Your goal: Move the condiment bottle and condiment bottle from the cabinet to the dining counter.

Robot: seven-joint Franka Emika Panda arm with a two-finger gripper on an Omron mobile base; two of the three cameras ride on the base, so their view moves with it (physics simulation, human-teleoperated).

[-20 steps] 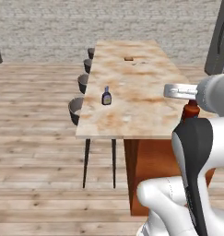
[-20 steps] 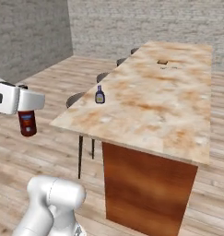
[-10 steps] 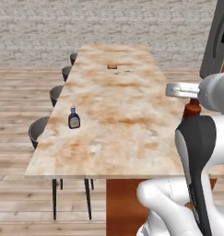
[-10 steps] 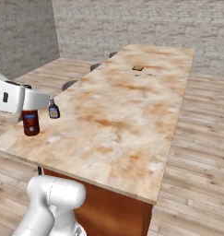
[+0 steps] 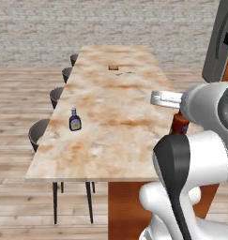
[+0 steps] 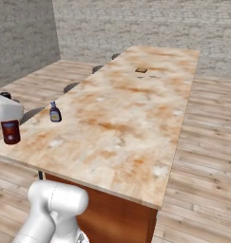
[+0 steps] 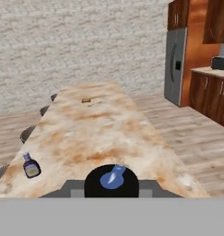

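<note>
We can read no writing on either label. At the left edge of the dining counter [image 5: 110, 117] stands a small condiment bottle [image 5: 74, 120] beside the stools [image 5: 39, 132]. Nearer us, at the right, the gripper [image 6: 7, 124] is clamped on a red condiment bottle [image 6: 11, 132] (black cap uppermost). Since half a second ago the arm has moved, shifting the held bottle across our view.
</note>
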